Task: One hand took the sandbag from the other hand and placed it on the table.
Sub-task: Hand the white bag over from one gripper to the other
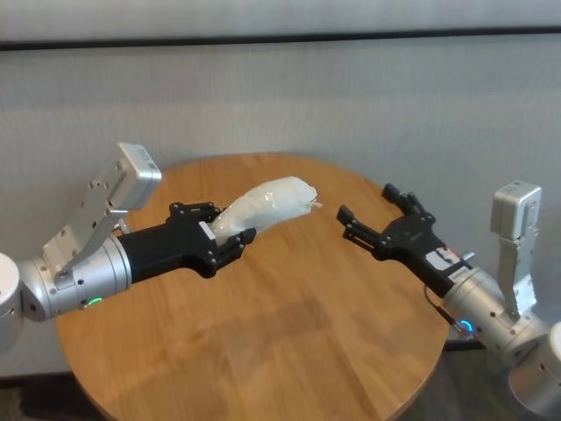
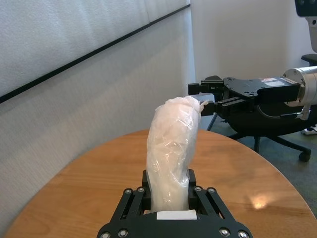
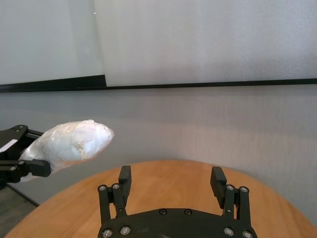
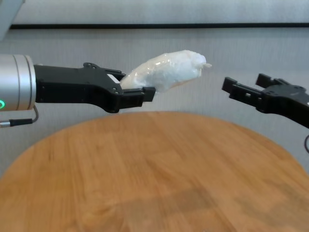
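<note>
My left gripper (image 1: 230,239) clamps the sandbag (image 1: 263,205) above the table (image 1: 263,351). My right gripper (image 1: 372,213), at 3 o'clock, is spread wide. The handover is pending, I think; next I should close on the free tip.

We find no readable words, numbers, brand names or signs in any of the four views. The right gripper (image 1: 368,209) carries a small white label with a red patch on its black body, seen from the head view and again from the left wrist view, but whatever is printed on it is too small and blurred for us to make out. The left gripper (image 1: 230,235) has a plain white patch near its fingers, and we see no printing on it.
</note>
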You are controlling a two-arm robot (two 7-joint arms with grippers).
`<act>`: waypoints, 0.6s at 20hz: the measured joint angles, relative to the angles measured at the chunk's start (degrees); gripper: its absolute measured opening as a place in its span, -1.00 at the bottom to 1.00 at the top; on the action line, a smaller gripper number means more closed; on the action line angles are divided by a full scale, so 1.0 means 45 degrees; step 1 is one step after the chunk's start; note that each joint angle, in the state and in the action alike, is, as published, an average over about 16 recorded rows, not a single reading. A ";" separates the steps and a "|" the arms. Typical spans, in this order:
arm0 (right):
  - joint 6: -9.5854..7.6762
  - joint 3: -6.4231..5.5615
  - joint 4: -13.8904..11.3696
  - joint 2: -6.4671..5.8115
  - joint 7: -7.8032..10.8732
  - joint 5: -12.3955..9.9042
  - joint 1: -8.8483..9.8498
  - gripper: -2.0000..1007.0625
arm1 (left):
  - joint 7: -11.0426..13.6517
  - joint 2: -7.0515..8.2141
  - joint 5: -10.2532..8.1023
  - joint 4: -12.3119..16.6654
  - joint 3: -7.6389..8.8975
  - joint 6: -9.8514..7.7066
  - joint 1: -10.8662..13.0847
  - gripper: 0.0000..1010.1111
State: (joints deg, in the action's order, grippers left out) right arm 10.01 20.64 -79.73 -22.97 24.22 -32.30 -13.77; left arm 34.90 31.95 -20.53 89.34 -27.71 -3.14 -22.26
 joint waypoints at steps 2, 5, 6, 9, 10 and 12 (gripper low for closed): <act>0.0144 -0.0008 0.0220 0.0166 0.0334 -0.0119 -0.0074 1.00 | 0.0000 0.0000 0.0000 0.0000 0.0000 0.0000 0.0000 -0.19; 0.0191 -0.0047 0.0540 0.0400 0.0891 -0.0488 -0.0197 1.00 | 0.0000 0.0000 0.0000 0.0000 0.0000 0.0000 0.0000 -0.19; 0.0174 -0.0060 0.0639 0.0468 0.1078 -0.0631 -0.0241 1.00 | 0.0000 0.0000 0.0000 0.0000 0.0000 0.0000 0.0000 -0.19; 0.0073 -0.0100 0.0931 0.0650 0.1682 -0.1121 -0.0383 1.00 | 0.0000 0.0000 0.0000 0.0000 0.0000 0.0000 0.0000 -0.19; 0.0028 -0.0112 0.1021 0.0701 0.1900 -0.1304 -0.0429 1.00 | 0.0000 0.0000 0.0000 0.0000 0.0000 0.0000 0.0000 -0.19; -0.0073 -0.0131 0.1204 0.0792 0.2340 -0.1687 -0.0522 1.00 | 0.0000 0.0000 0.0000 0.0000 0.0000 0.0000 0.0000 -0.19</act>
State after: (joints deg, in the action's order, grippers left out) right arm 9.68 20.05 -74.31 -19.41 34.75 -39.89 -16.12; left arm 34.90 31.95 -20.53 89.34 -27.71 -3.14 -22.26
